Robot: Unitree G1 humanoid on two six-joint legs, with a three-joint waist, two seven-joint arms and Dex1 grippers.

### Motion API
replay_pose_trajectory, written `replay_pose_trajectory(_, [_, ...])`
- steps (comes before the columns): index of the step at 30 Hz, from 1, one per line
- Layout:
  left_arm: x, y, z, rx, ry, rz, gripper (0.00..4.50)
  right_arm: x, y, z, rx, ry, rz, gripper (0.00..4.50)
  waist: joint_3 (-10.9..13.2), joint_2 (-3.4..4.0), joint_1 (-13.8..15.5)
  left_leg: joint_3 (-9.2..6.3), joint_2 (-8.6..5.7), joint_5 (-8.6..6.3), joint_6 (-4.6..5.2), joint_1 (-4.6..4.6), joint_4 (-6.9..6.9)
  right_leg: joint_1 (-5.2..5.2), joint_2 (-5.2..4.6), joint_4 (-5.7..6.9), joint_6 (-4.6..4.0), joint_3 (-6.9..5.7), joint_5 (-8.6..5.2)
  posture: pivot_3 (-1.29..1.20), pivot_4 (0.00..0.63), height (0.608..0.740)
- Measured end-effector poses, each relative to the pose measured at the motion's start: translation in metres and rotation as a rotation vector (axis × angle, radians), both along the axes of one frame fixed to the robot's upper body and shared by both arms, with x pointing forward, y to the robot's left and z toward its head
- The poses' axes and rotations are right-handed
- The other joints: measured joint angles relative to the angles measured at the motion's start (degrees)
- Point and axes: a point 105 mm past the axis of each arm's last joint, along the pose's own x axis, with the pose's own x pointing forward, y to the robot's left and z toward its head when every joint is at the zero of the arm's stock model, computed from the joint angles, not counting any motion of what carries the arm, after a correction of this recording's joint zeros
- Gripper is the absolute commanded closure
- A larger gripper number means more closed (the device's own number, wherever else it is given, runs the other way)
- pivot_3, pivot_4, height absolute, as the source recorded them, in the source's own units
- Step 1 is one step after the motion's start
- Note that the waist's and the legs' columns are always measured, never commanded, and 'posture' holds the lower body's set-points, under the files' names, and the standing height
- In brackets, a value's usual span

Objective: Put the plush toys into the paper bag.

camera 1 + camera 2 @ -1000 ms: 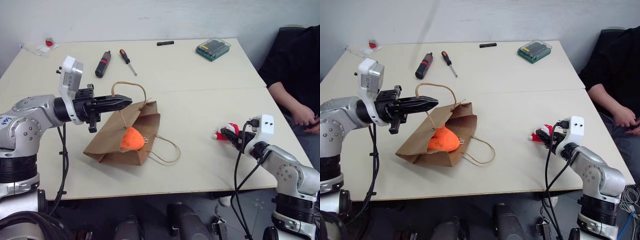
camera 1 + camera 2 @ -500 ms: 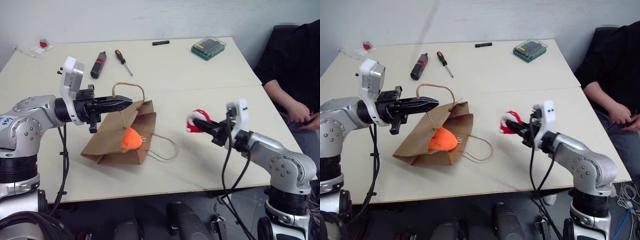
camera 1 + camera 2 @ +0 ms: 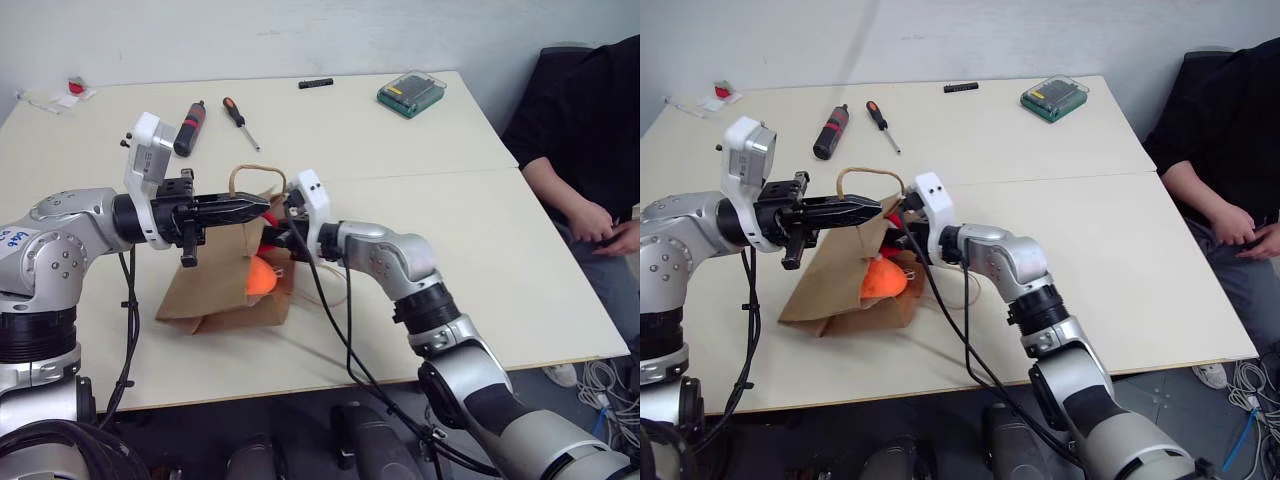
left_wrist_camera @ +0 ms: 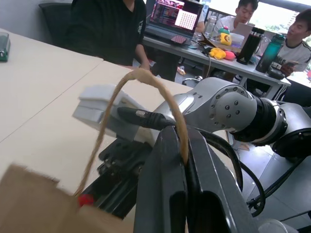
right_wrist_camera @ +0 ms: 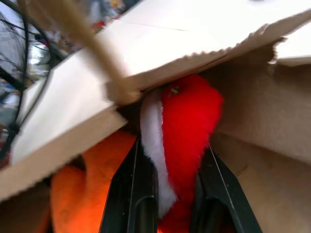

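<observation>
A pale table (image 3: 470, 240) stands against a plain wall, and a person in black (image 3: 585, 130) sits at its right edge. At the far side lie two screwdrivers (image 3: 238, 120), a small black bar (image 3: 315, 83) and a green case (image 3: 412, 94), all well apart from the work. The brown kraft paper bag (image 3: 215, 290) lies crumpled near the left, its mouth lifted by the left gripper (image 3: 250, 208), whose jaws are pinched tight on one twisted tan handle (image 4: 146, 80). The right gripper (image 5: 167, 194) reaches into the mouth, its black fingers clamped on the fuzzy red-and-white toy (image 5: 182, 126), largely hidden by the bag's flap. The orange toy (image 3: 262, 278) sits inside, just beside it.
</observation>
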Motion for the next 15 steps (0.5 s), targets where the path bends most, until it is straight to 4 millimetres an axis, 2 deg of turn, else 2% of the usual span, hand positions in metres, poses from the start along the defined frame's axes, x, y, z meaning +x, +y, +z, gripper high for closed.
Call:
replay_pose_trajectory(6, [0.001,-0.009,-0.001,-0.011,-0.003,-0.023,4.50,0.004,0.020,-0.025,-0.023,0.043,0.002,4.22,0.00,0.00,-0.42,0.00,0.00,0.01,-0.02,0.02,-0.01,0.00,0.01,0.05,0.00,0.00,0.00,0.00,0.150,0.740])
replay_pose_trajectory(7, [0.002,-0.009,-0.001,-0.010,-0.003,-0.021,4.50,0.004,0.022,-0.029,-0.025,0.049,0.006,3.51,0.00,0.00,-0.64,0.00,0.01,0.01,-0.02,0.01,-0.01,0.00,0.01,0.04,0.00,0.00,0.00,0.00,0.150,0.740])
replay_pose_trajectory(11, [0.002,-0.008,0.000,-0.008,-0.010,-0.016,4.50,0.007,0.018,-0.031,-0.022,0.068,0.011,2.10,0.00,0.00,-1.09,-0.05,0.01,0.01,-0.02,0.01,-0.01,0.00,-0.02,0.06,0.00,-0.04,0.00,0.00,0.150,0.740])
replay_pose_trajectory(15, [0.002,-0.006,0.000,-0.009,-0.015,-0.009,4.50,0.008,0.005,-0.029,-0.030,0.077,0.023,0.73,0.00,0.00,-1.36,-0.09,0.01,0.01,-0.02,0.00,-0.01,0.01,-0.02,0.06,0.00,-0.05,0.00,0.00,0.150,0.740])
